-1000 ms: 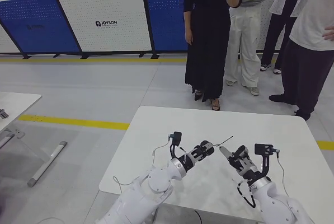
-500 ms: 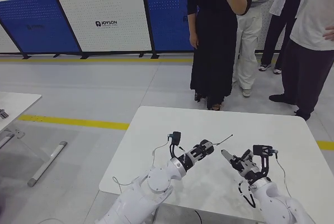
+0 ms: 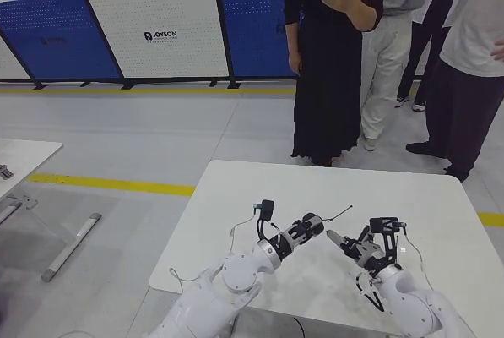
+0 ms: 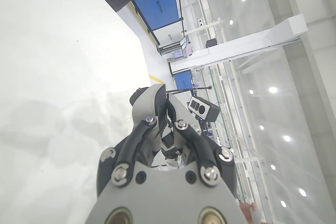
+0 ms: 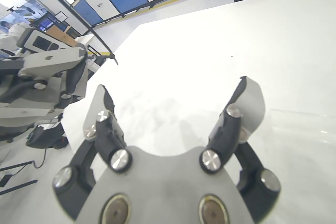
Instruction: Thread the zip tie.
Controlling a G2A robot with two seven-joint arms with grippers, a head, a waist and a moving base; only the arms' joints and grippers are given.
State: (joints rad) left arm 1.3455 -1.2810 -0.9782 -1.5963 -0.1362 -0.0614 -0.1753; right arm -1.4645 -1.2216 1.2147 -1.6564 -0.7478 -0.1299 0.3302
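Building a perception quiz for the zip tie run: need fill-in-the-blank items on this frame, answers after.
1. The left hand is shut on the ___.
2. The right hand, holding nothing, is ___, not shut.
3. Both hands are over a ___ table.
Missing words: zip tie; open; white.
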